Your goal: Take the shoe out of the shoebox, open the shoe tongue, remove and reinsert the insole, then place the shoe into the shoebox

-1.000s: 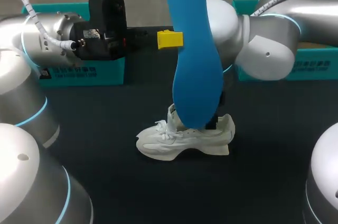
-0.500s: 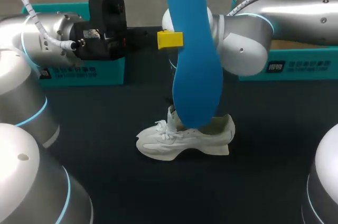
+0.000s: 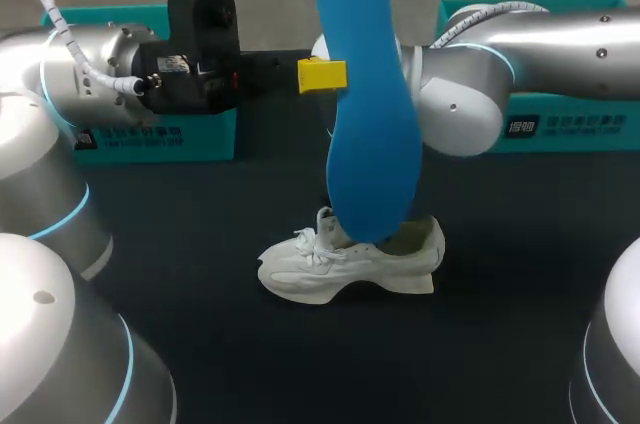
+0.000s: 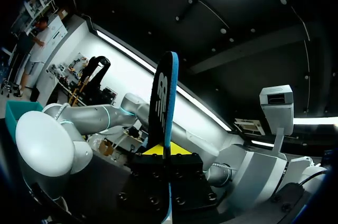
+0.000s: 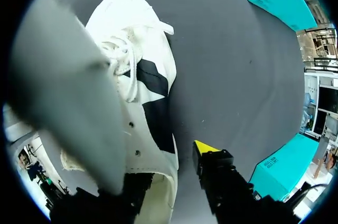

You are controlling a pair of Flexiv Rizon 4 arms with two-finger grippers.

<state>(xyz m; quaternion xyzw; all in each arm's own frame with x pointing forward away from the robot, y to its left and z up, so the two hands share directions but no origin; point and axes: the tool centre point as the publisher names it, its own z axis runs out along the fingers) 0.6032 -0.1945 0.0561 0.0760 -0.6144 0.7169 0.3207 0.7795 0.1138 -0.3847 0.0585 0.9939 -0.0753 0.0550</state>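
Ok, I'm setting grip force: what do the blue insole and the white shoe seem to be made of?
Insole: looks like matte blue foam, thin, holding its shape upright. Shoe: white upper looks like mesh or synthetic leather, with woven laces; the thick sole is probably rubbery foam.

Dark matte table (image 3: 300, 354), nothing else off-task

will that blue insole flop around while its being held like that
Likely not much: the insole holds its shape above and below the left pincer, so it seems springy rather than limp. Seen edge-on in the left wrist view it is thin, so probably light. Pinched at one small spot, it may pivot if bumped.
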